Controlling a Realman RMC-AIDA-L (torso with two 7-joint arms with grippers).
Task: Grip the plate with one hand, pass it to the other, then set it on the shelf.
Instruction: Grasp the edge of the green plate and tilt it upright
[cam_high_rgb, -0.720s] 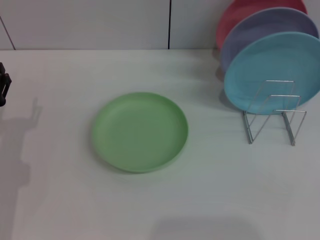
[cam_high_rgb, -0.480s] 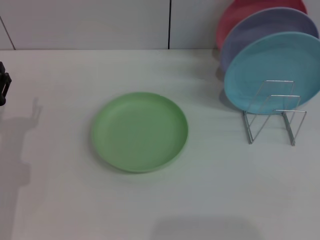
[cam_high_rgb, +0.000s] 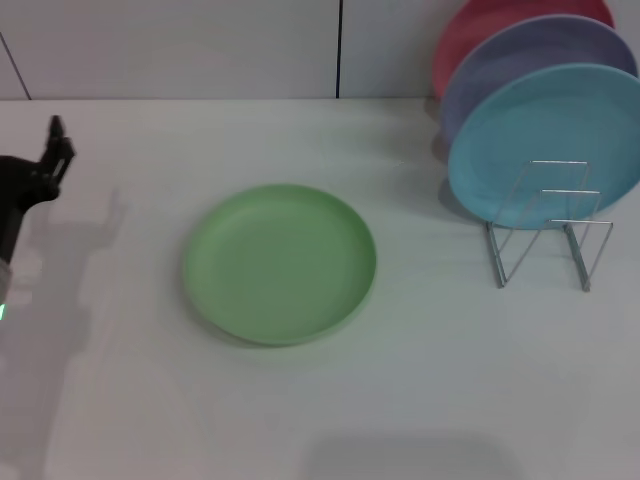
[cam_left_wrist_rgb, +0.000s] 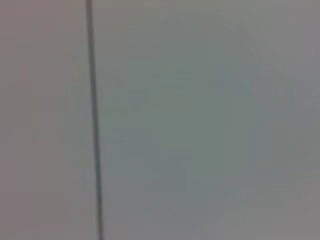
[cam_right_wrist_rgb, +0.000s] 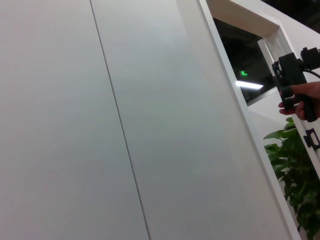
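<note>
Head view: my left pincer (cam_high_rgb: 55, 150), black and two-fingered on a dark wrist, reaches in from the left edge above the white table (cam_high_rgb: 420, 380). It holds nothing. Only one side of it shows, so I cannot tell how far its fingers stand apart. It casts a grey shadow on the tabletop just beside it.

The round, shallow, matte light-green plastic plate (cam_high_rgb: 279, 263) lies flat on the table, near the middle, well apart from my left pincer and untouched.

On the right stands the thin silver wire dish rack (cam_high_rgb: 548, 225) with upright angular loops. Its front slots are bare. Behind them a light-blue plate (cam_high_rgb: 545, 135) stands on edge in the rack, a lavender plate (cam_high_rgb: 520, 60) behind that, and a pink-red plate (cam_high_rgb: 480, 30) rearmost, each overlapping the next. The green plate is well apart from the rack.

Left wrist view: a pale wall panel (cam_left_wrist_rgb: 200, 120) with one dark seam (cam_left_wrist_rgb: 93, 120), blurred.

Right wrist view: white wall panels (cam_right_wrist_rgb: 75, 125), a window frame (cam_right_wrist_rgb: 250, 90) and green foliage (cam_right_wrist_rgb: 295, 170). My right pincer does not appear in any view.
</note>
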